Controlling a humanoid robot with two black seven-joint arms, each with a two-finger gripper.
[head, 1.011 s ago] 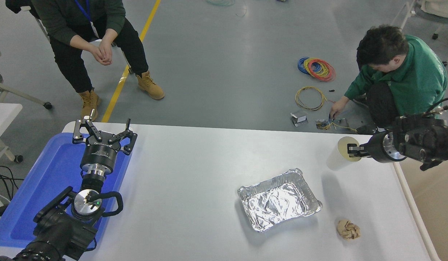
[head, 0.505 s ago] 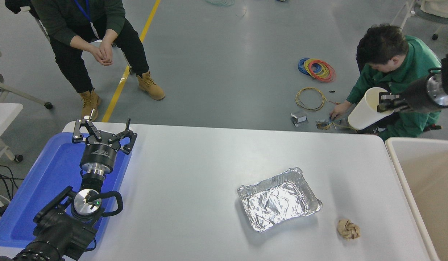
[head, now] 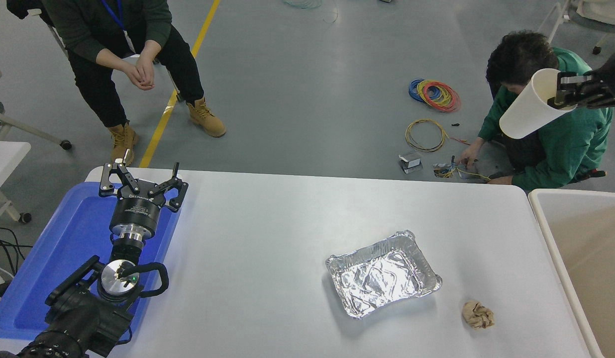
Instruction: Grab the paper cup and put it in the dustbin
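Note:
The white paper cup [head: 529,107] hangs high in the air at the upper right, tilted with its base pointing down-left. My right gripper [head: 561,94] is shut on the cup's rim, one finger inside and one outside. The dustbin [head: 539,219], cream-rimmed with a beige inside, stands off the table's right edge, below and a little right of the cup. My left gripper [head: 142,181] rests open over the blue tray at the left, parked.
A crinkled foil tray [head: 384,273] and a crumpled brown paper ball [head: 478,314] lie on the white table. The blue tray [head: 53,263] fills the left end. One person sits at the far left; another in green crouches behind the cup.
My right gripper has lifted the paper cup from the table's far right corner, up and to the right. The arm now leaves the dustbin's opening uncovered.

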